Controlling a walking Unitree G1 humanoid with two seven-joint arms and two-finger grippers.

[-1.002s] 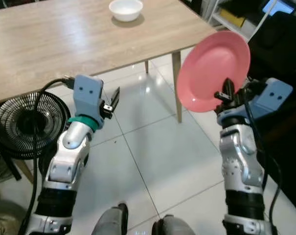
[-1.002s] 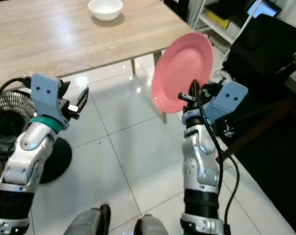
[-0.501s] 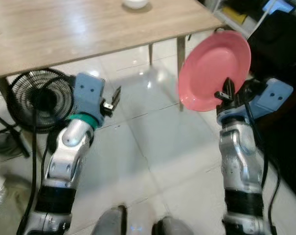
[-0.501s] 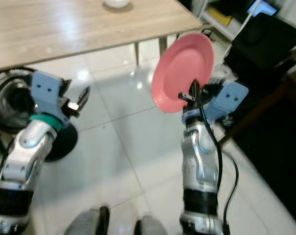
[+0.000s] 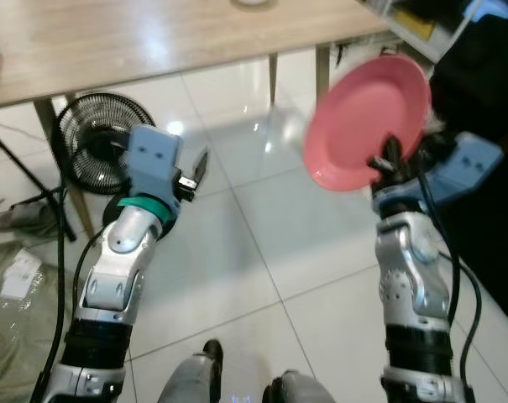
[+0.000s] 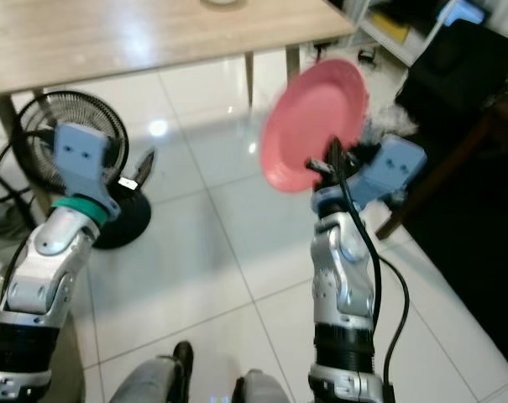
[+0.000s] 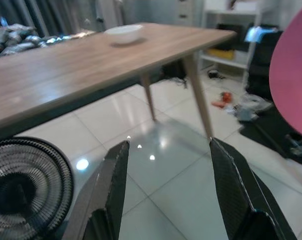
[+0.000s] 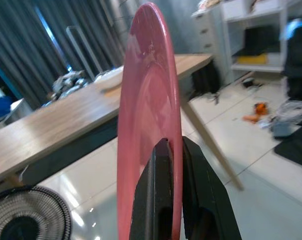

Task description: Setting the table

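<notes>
My right gripper is shut on the lower rim of a pink plate, held upright and tilted above the tiled floor, in front of the table's right corner. In the right wrist view the plate stands edge-on between the two black fingers. My left gripper is raised at the left, open and holding nothing. The wooden table runs across the top of the eye views. A white bowl sits on its far end in the left wrist view.
A black floor fan stands under the table's near edge, with cables beside it. Table legs drop at the right corner. Dark furniture and a white shelf unit lie to the right. White tiles spread between my arms.
The whole view has shifted: the table and fan have slid toward the top of the picture and more floor shows. Both arms keep their pose, the plate still in the right gripper.
</notes>
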